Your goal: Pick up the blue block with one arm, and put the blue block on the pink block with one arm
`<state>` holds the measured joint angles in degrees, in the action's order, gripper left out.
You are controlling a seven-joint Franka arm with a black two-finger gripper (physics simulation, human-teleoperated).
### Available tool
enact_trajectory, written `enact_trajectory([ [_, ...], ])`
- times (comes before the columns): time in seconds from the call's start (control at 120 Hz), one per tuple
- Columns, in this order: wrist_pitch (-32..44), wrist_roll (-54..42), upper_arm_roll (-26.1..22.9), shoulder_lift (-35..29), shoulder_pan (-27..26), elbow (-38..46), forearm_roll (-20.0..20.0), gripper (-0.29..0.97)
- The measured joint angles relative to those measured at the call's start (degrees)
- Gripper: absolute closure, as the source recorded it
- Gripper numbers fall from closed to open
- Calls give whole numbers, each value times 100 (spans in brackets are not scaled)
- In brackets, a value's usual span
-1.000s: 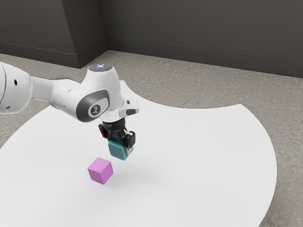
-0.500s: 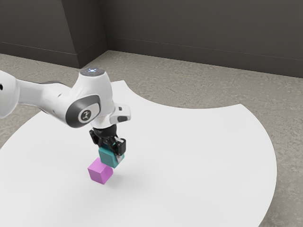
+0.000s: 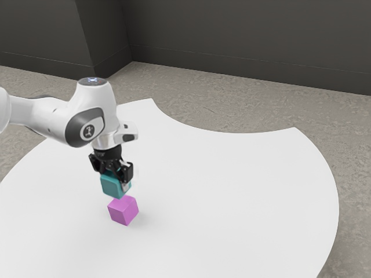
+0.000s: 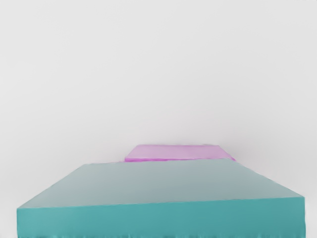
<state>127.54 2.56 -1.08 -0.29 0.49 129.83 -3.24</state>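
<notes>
While the gripper is clamping the blue block from two sides, that block is hanging just above the pink block, apparently not touching. Pink is peeking past its far edge. I'm judging it needs centring, a straight descent, then release on contact. The white table is lying beyond.

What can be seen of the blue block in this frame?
The blue block is a plain teal-blue cube with a matte, uniform surface and no markings. The hand grips its upper part from two sides, holding it roughly level. It hangs just above the pink block, which stands on the white table; whether their faces touch cannot be told.
</notes>
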Motion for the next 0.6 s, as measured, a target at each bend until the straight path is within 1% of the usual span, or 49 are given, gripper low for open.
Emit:
enact_trajectory([
  [0.458,-10,-193,-129,29,1106,-111,13,33],
  [0.55,35,-209,-42,271,1164,-276,31,33],
  [0.6,49,-212,-13,411,916,-522,38,32],
])
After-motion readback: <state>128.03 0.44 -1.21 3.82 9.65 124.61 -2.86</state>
